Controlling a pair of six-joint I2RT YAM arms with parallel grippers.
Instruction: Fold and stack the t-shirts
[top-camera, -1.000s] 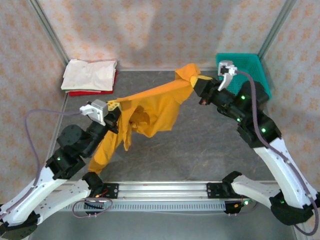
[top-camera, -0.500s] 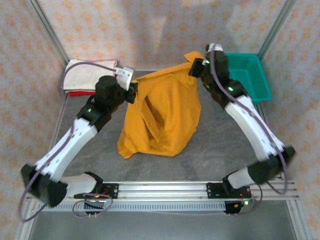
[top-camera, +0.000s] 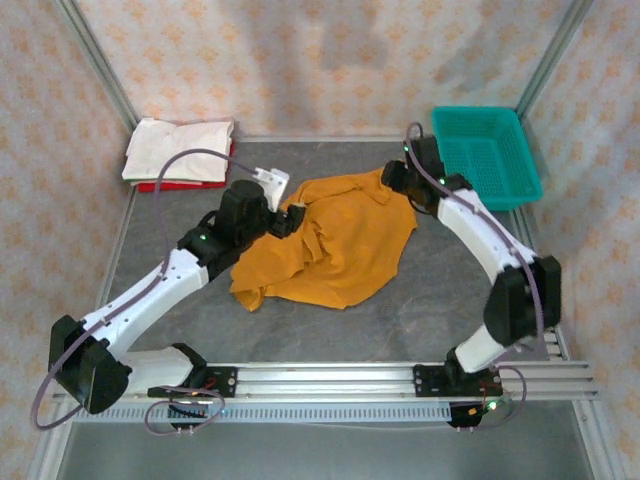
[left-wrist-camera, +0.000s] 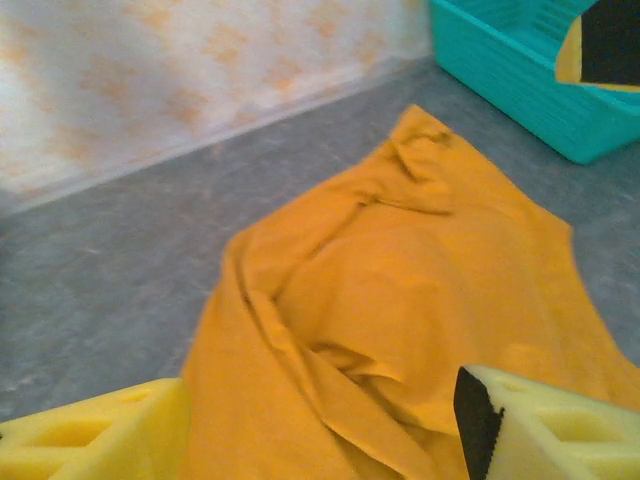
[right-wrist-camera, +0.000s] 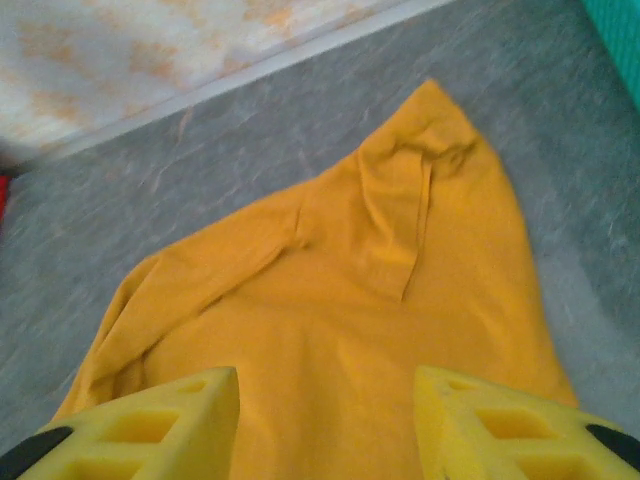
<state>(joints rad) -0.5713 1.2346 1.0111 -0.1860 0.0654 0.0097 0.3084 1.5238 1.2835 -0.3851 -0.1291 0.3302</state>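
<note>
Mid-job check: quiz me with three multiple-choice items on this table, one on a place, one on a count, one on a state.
1. On the table, the orange t-shirt lies: A in the far-left corner; B in the middle; C at the near edge.
2. T-shirts folded in the far-left corner: A one; B three; C two.
3. Both arms' jaws are: A open; B shut on cloth; C shut, empty.
Answers: 1 B, grey tabletop shows all around it; 2 C, white t-shirt over red t-shirt; 3 A, wrist views show them apart, cloth lying free below.
</note>
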